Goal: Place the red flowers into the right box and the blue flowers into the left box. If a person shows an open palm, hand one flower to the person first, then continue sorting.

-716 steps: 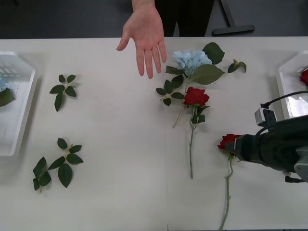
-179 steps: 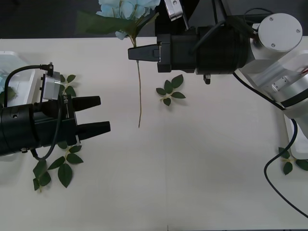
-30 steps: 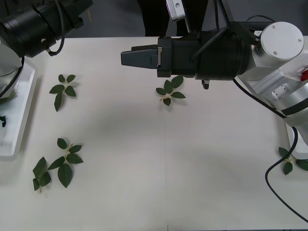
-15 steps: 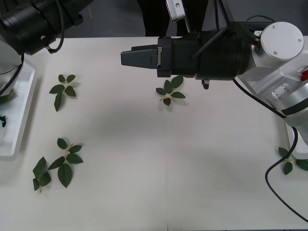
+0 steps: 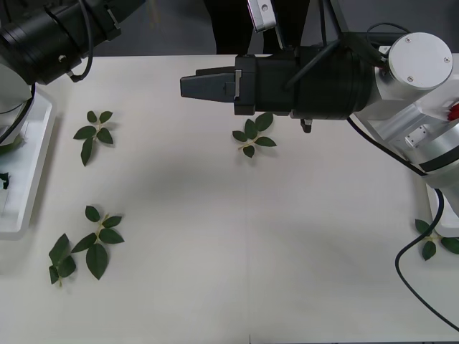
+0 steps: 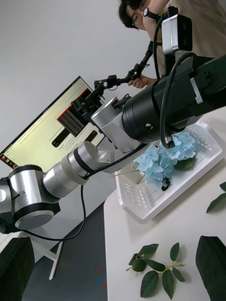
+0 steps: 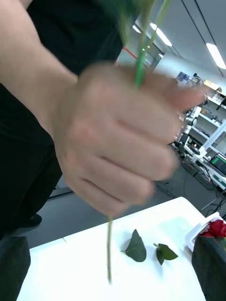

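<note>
My left gripper [image 7: 112, 275] is open, raised past the table's far left edge, where my left arm [image 5: 64, 32] reaches. Right in front of it a person's hand [image 7: 117, 155] grips a thin green stem [image 7: 109, 254]; its bloom is out of view. Blue flowers [image 6: 162, 157] lie in the left box [image 6: 141, 197]. A red flower [image 7: 216, 228] rests in the right box [image 7: 200, 233]. My right gripper [image 5: 188, 86] hovers open and empty over the table's far middle.
Loose green leaf sprigs lie on the white table: one far left [image 5: 97, 132], one under my right arm [image 5: 251, 135], a pair near left [image 5: 82, 244] and one at the right edge [image 5: 434, 240]. The left box [image 5: 29, 179] sits at the left edge.
Over the last second my left arm has held still at the far left; my right arm has held still. The flowers that lay on the table earlier are gone from it.
</note>
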You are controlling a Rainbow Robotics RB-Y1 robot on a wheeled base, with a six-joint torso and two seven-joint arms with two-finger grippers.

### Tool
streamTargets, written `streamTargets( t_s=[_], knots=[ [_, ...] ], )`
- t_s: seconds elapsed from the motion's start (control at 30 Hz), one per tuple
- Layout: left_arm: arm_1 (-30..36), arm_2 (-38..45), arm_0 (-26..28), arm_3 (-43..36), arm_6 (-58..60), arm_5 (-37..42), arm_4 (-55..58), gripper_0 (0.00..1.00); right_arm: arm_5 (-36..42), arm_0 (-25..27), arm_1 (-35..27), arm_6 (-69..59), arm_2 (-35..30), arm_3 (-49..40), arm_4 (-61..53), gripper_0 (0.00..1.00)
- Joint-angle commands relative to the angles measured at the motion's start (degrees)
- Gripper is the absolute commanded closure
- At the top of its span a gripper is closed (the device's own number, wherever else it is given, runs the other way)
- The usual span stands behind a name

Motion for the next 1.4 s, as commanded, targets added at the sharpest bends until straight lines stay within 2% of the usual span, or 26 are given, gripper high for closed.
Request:
streamTargets(
  t_s=[0.03,0.23,0.33,0.6,0.73,0.97,1.13,1.4],
  knots=[
    [-0.6,1.7,-3.2,-0.2,-2.2,0.8,1.0,0.0,-0.4,0.3,-1.0,1.4,-0.6,-2.3,-0.8,0.0],
    [1.1,1.7,-2.6,-0.4,-2.2,5.1,1.2,0.0,-0.4,0.3,-1.0,1.4,-0.6,-2.3,-0.8,0.0],
    [2.8,1.6,-0.4,-3.0,-2.2,7.8,1.2,0.0,-0.4,0.3,-1.0,1.4,-0.6,-2.3,-0.8,0.0],
    [14.1,2.0,16.3,-26.9,-2.2,7.6,3.7,0.0,-0.4,0.3,-1.0,1.4,-0.6,-2.3,-0.8,0.0],
    [18.9,5.9,25.9,-35.9,-2.2,7.9,7.3,0.0,-0.4,0.3,-1.0,1.4,-0.6,-2.3,-0.8,0.0],
    [20.2,15.4,40.9,-45.5,-2.2,13.7,10.1,0.0,0.3,-0.1,-2.2,0.6,-1.6,-1.8,-1.2,0.0],
    [21.0,19.0,51.0,-53.1,-2.2,14.5,11.3,0.0,2.8,-1.2,-6.4,0.0,-2.7,-1.2,-1.1,0.0],
    [26.5,19.2,57.2,-56.8,-2.2,13.8,13.6,0.0,13.2,-1.5,-15.9,4.1,-3.2,1.9,1.5,0.0]
  ],
)
